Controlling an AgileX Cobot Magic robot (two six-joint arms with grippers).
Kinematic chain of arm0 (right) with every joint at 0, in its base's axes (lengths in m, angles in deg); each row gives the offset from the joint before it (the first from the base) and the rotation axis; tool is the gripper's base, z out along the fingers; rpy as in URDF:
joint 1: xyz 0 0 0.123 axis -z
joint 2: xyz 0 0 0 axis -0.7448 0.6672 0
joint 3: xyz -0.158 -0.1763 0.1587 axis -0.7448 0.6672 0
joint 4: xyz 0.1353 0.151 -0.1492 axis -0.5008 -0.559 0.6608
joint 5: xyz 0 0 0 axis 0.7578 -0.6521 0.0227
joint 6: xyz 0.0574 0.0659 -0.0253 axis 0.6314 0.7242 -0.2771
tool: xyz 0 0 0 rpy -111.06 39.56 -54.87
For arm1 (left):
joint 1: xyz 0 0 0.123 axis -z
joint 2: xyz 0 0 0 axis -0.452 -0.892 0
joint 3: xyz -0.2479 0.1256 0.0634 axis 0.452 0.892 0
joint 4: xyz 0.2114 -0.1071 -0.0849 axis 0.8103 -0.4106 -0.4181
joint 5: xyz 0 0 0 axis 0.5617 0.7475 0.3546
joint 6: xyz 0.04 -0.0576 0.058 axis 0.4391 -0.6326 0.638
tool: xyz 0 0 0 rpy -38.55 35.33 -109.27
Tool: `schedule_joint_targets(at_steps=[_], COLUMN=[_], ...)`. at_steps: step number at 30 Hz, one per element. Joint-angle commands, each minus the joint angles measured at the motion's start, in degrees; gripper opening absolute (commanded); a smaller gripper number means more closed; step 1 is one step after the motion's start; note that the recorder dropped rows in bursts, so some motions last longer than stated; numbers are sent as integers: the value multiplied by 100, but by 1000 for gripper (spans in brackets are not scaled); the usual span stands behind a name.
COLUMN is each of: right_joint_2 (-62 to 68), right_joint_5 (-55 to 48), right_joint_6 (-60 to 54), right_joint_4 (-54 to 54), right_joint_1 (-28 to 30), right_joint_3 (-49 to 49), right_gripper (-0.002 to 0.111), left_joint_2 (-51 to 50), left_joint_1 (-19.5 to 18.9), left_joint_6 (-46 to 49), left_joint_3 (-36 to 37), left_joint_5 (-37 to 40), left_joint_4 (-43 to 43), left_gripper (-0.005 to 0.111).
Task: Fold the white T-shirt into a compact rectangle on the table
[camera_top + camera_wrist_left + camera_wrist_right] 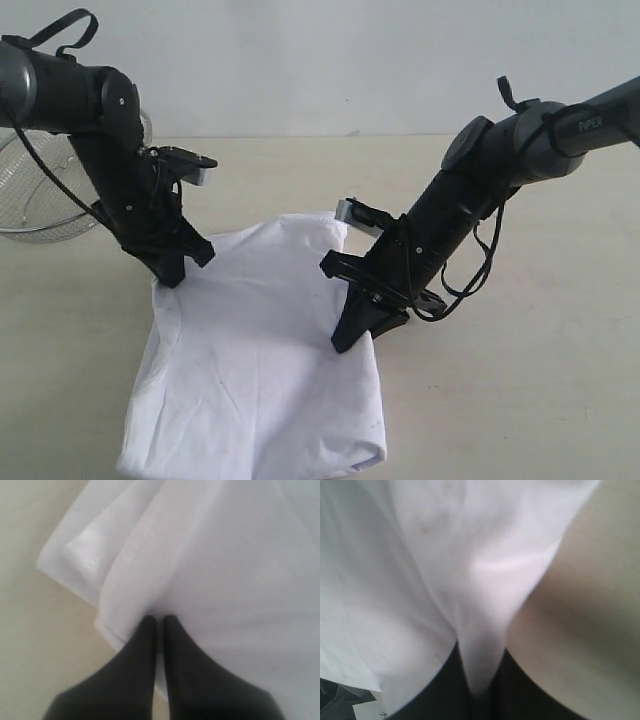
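The white T-shirt (260, 370) lies partly folded on the table (530, 400), plain white side up, with no lettering showing. My left gripper (172, 272) is at the shirt's far left edge. In the left wrist view its dark fingers (147, 645) stand almost together at the layered fold of the shirt (225, 570), shut on the cloth. My right gripper (347, 338) is at the shirt's right edge. In the right wrist view a tapering wedge of the shirt (485, 605) runs down between the jaws of that gripper (481, 652), which is shut on it.
A wire-mesh metal basket (40, 205) stands at the far left behind the left arm. Bare tabletop (300, 170) lies beyond the shirt and to its right. The shirt's lower hem reaches the bottom edge of the exterior view.
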Motion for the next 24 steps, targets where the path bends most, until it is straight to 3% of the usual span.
schedule_joint_targets(at_steps=[1,13,24], right_joint_2=[1,-58,-58], right_joint_5=[42,-58,-140], right_joint_6=[36,27,234], right_joint_4=[253,-186,-367], right_joint_1=[99,809,1034], right_joint_3=[56,-167,-1093], right_gripper=[0,0,0], left_joint_2=[458,1708,2033], left_joint_1=[-35,-35,-35], left_joint_6=[5,-217,-217], left_joint_3=[24,24,24], left_joint_5=[-70,-137,91], left_joint_4=[-424,-671,-899], left_gripper=[4,4,4])
